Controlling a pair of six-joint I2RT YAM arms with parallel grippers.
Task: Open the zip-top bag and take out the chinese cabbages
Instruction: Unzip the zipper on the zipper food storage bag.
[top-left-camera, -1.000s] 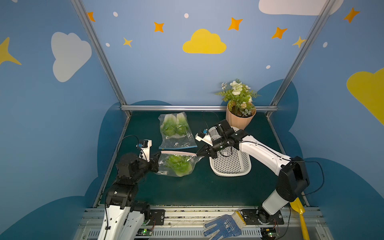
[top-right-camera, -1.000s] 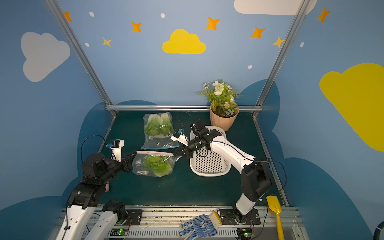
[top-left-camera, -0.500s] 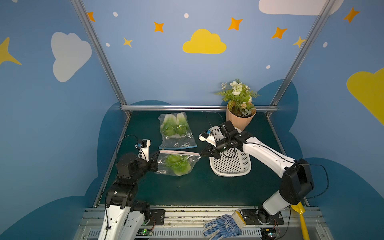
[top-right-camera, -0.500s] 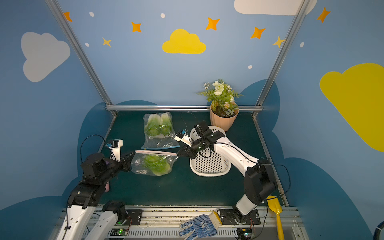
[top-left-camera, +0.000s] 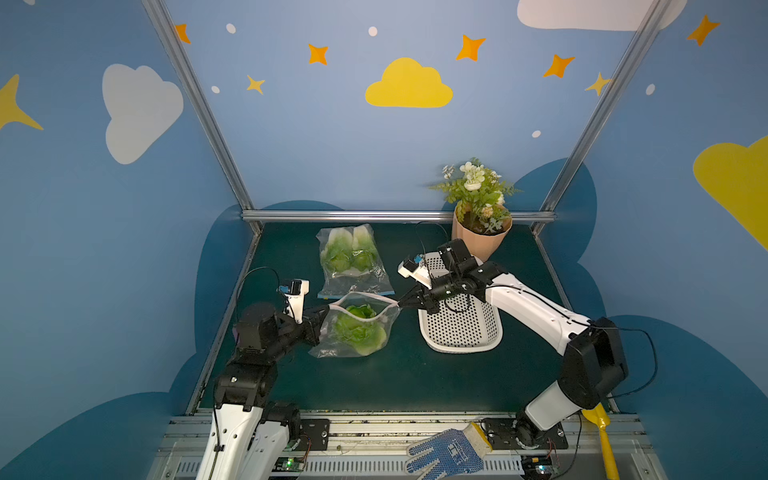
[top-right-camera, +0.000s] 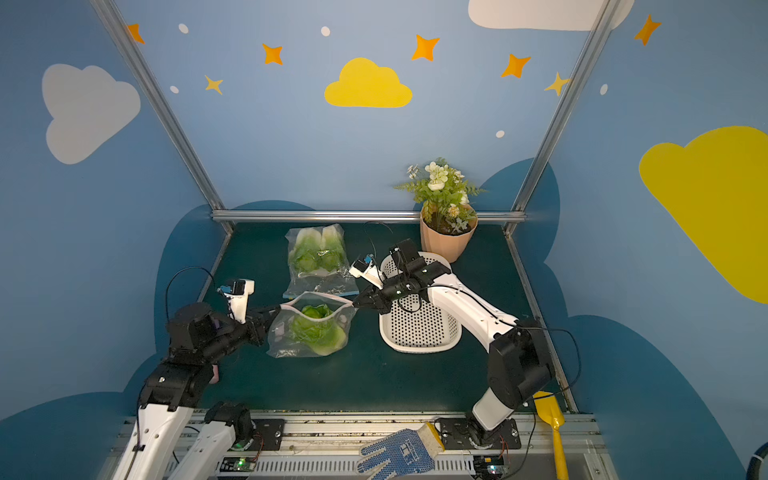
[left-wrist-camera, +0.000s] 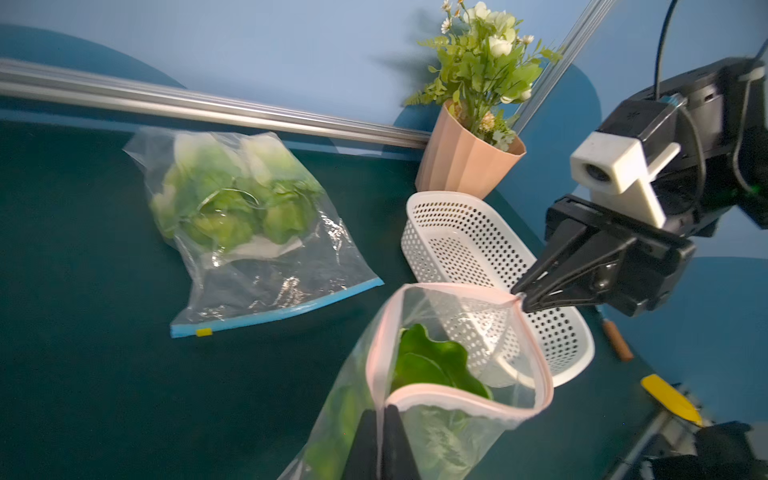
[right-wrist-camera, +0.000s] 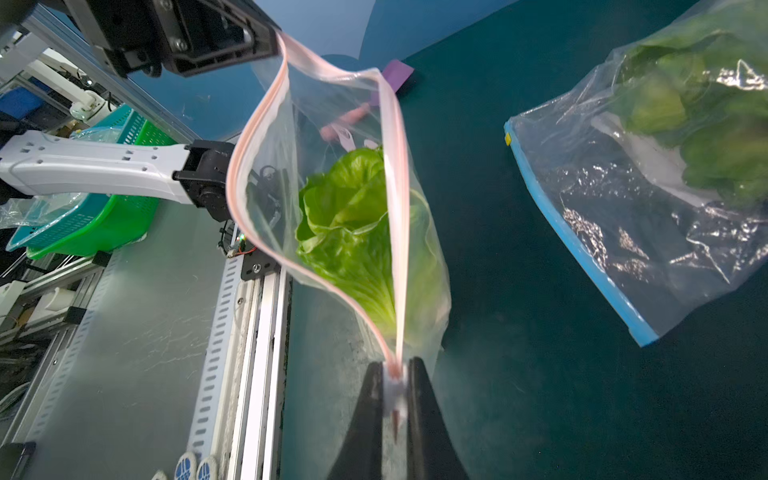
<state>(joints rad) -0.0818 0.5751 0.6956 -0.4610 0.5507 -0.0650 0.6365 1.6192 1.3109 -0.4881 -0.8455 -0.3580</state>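
Our left tool (left-wrist-camera: 380, 415) and right tool (right-wrist-camera: 395, 376) clamp the bag (top-left-camera: 386, 318) by its rim; we'd hold it wide for the cabbages (top-left-camera: 358, 330).

I count two bags: the pink-rimmed zip-top bag (top-left-camera: 329, 348) and the blue-rimmed bag (top-left-camera: 353, 270), their chinese cabbages (top-left-camera: 358, 332) too bunched to number. Three baskets (top-left-camera: 459, 332), one potted plant (top-left-camera: 478, 232), one glove (top-left-camera: 444, 455).

No text, label, brand, number or sign can be read in any view. A small pale print is seen on the back of the blue-dotted glove (top-right-camera: 399, 453), which lies on the metal frame (top-right-camera: 332, 428) just in front of the near edge of the tabletop (top-right-camera: 374, 382), but it is too small to be made out.
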